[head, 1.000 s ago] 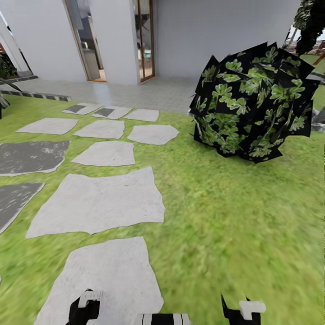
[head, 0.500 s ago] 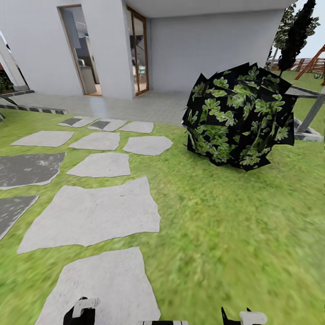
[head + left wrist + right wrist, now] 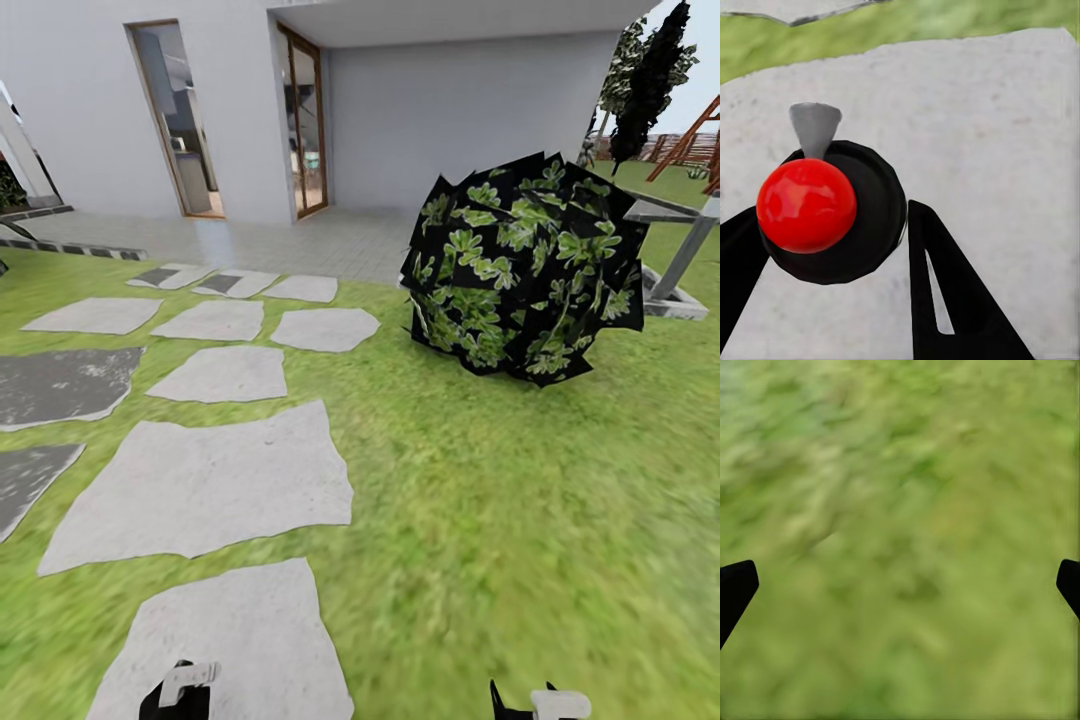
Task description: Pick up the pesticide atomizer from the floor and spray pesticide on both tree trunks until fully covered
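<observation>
The pesticide atomizer (image 3: 806, 204), a black round body with a red ball and a grey nozzle, sits between the black fingers of my left gripper (image 3: 832, 232), which is shut on it above a pale paving stone (image 3: 990, 127). My left gripper (image 3: 180, 692) hangs low over a light stepping stone (image 3: 235, 640) on the lawn floor (image 3: 500, 520). Over bare grass, my right gripper (image 3: 530, 702) is open with nothing between its fingertips (image 3: 904, 581). The trees are in view at the far right.
A round dark bush with green leaves (image 3: 525, 265) stands ahead to the right. Several grey stepping stones (image 3: 210, 485) lead to a tiled terrace (image 3: 300, 235) and a house door (image 3: 305, 120). A narrow black cone tree (image 3: 650, 85) and a grey slanted frame (image 3: 680, 260) are at the far right.
The whole head view has shifted as the camera moved, showing more of the house and far right. Both grippers sit lower at the picture's edge; the hold on the atomizer looks unchanged.
</observation>
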